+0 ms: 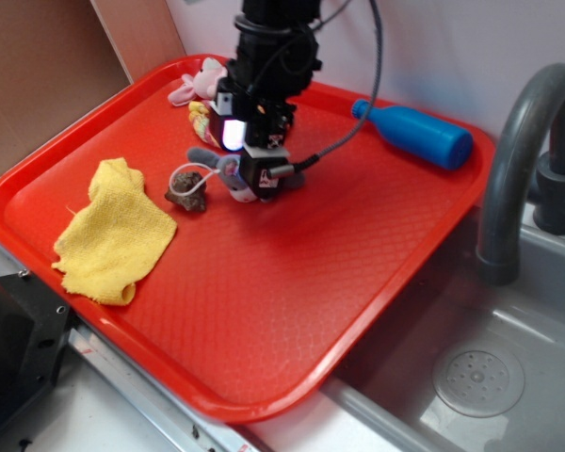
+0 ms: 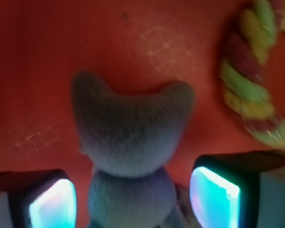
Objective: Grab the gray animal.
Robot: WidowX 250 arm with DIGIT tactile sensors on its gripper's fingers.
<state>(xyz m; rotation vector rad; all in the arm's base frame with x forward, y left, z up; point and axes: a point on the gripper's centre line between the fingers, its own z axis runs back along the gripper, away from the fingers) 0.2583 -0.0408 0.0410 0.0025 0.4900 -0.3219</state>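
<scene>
The gray animal (image 1: 210,159) is a small gray plush lying on the red tray (image 1: 292,282), with a thin white cord tail curling to its left. In the wrist view the gray animal (image 2: 133,137) fills the centre, its two ears pointing away from me. My gripper (image 1: 250,177) is lowered over it. In the wrist view the gripper (image 2: 133,204) is open: the glowing pads (image 2: 52,204) stand on either side of the plush's body, with a strip of red tray showing between each pad and the toy.
A small brown lumpy object (image 1: 185,197) lies just left of the animal. A yellow cloth (image 1: 113,231) is further left. A pale pink plush (image 1: 202,80) and a coloured rope toy (image 1: 200,115) (image 2: 251,80) lie behind. A blue bottle (image 1: 414,132) is at the back right. A sink with a gray faucet (image 1: 508,169) lies to the right.
</scene>
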